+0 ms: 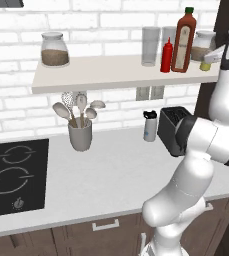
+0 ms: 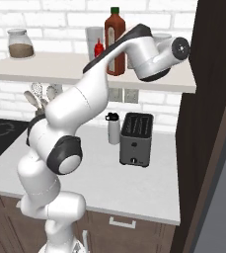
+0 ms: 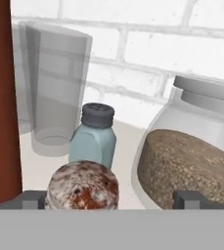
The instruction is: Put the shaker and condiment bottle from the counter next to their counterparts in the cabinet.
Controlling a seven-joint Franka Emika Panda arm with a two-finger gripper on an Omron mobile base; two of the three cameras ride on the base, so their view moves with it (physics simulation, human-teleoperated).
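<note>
- A clear glass tumbler [image 1: 150,46], a tall dark-red sauce bottle with a label and green cap [image 1: 184,40] and a squat lidded glass jar of brown contents [image 3: 191,161] crowd the right end of the long white wall shelf [image 1: 86,80].
- In the hand view, a small teal shaker with a grey perforated cap [image 3: 94,136] stands between the tumbler and the jar.
- A second lidded glass jar [image 1: 55,49] stands alone near the shelf's left end.
- The shelf is fixed to a white brick wall. Below it, the pale grey counter [image 1: 111,175] runs over dark wood drawers.
- On the counter, a black cooktop [image 1: 11,172] is at the left edge. A grey utensil holder with spoons [image 1: 80,132], a white-and-black flask [image 1: 150,126] and a dark toaster [image 2: 135,138] stand along the back.
- The small bright red squeeze bottle [image 1: 166,56] stands upright on the shelf, nozzle up. It is between the tumbler and the sauce bottle.
- The tiny yellow-olive shaker [image 1: 205,65] stands upright at the shelf's right front edge, cap up. It is just before the brown-filled jar.
- The gripper [image 3: 111,200] is spread wide. The shaker's mottled cap sits between its fingertips, nearer one tip, and is not clamped.
</note>
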